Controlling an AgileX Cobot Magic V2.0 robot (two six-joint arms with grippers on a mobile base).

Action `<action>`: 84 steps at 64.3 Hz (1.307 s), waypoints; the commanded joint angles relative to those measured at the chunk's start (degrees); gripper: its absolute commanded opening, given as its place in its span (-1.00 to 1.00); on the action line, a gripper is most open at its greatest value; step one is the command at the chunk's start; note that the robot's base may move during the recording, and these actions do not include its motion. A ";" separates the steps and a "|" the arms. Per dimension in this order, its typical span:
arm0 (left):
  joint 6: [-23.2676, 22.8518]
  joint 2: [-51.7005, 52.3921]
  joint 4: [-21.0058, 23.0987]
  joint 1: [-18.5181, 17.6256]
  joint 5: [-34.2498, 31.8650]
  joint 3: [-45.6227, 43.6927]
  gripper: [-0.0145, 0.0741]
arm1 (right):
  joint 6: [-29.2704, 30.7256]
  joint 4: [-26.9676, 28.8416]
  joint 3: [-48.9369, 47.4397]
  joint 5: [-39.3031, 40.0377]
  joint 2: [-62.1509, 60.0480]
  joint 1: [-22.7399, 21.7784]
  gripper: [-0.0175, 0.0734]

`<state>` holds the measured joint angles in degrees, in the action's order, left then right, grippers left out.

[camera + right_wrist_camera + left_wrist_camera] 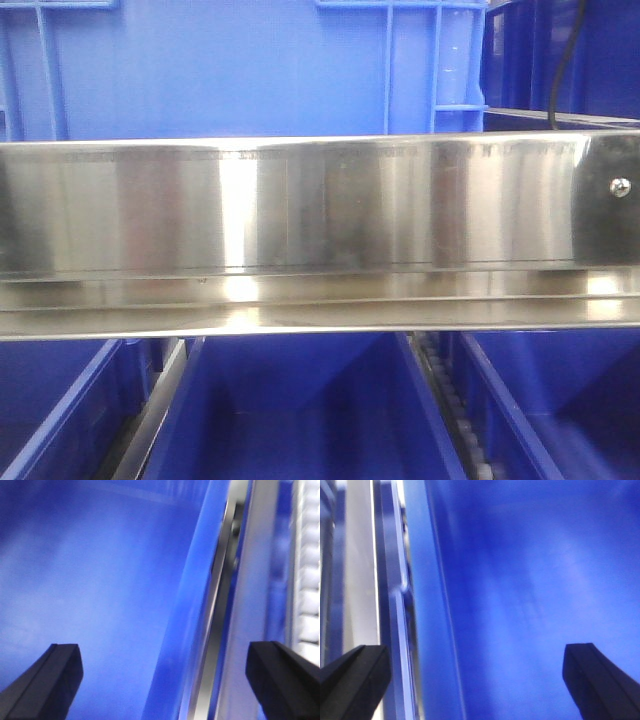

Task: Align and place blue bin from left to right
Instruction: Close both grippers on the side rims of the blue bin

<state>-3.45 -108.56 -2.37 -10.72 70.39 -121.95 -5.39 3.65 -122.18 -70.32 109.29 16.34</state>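
Ahead, shows a polished steel beam [300,220] across the whole width of the front view, with 1 round screw head [620,186] near its right end. Above it, takes in a ribbed blue crate [230,70] and a black cable [562,70] at upper right. Below it, looks down into 3 open bins side by side: a left bin [50,400], a middle bin [300,410] and a right bin [560,400]. Parted by a metal rail [145,420] on one side and a white roller track [452,410] on the other.

From the left wrist, looks past the left gripper [472,680], opened wide and clamping nothing, with 1 black fingertip [355,675] in each lower corner. Straddles the side wall [435,630] of a blue bin [530,580]: 1 fingertip outside it over a pale metal strip [360,580], the other over the smooth blue inside. Too blurred to tell whether either fingertip touches the wall.

From the right wrist, looks past the right gripper [162,680], also spread wide and holding nothing. Sits astride a wall of the blue bin [90,580], with 1 fingertip over the inside and the other fingertip [280,675] outside, over a grey ledge [250,605] near the roller track. Cannot tell which of the 3 bins this is.
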 commanded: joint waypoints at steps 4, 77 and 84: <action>-0.44 -0.76 -0.53 -0.26 -0.43 -0.50 0.68 | -0.14 -0.77 -0.56 1.93 0.94 -0.27 0.64; -0.44 0.51 3.61 -0.26 -0.43 -0.50 -0.92 | -0.63 3.72 -0.56 6.09 -0.28 -0.16 -0.76; -0.44 1.35 6.18 -0.26 -0.43 -0.63 -0.92 | -0.63 4.74 -0.56 7.47 -1.62 -0.16 -0.76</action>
<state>-4.48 -109.42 -2.26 -10.46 71.70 -122.06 -7.20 4.18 -122.18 -66.73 110.35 15.67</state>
